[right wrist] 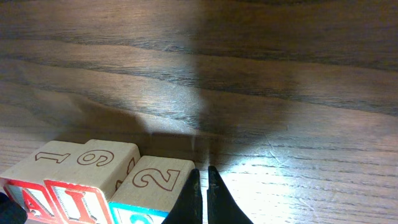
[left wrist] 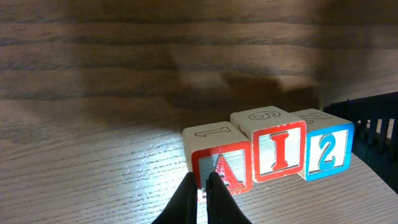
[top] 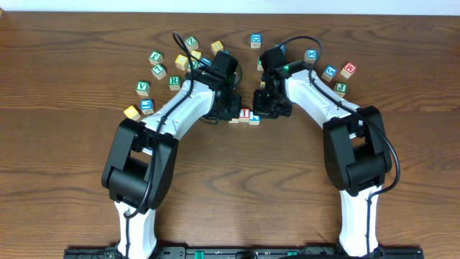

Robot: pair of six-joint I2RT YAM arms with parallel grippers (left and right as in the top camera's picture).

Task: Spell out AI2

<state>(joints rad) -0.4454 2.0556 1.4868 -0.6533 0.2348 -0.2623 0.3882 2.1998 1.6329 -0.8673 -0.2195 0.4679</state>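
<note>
Three wooden letter blocks stand side by side in a row at the table's middle. In the left wrist view they read a red A [left wrist: 219, 172], a red I [left wrist: 278, 152] and a blue 2 [left wrist: 326, 151]. My left gripper [left wrist: 202, 179] is shut and empty, its tips against the front of the A block. My right gripper [right wrist: 202, 173] is shut and empty, its tips beside the right edge of the 2 block [right wrist: 155, 184]. In the overhead view the row [top: 245, 115] lies between both grippers.
Several loose letter blocks lie scattered along the back: a group at the back left [top: 159, 70], one at the back middle [top: 256, 39], and a few at the back right [top: 338, 72]. A yellow block [top: 131, 112] sits left of my left arm.
</note>
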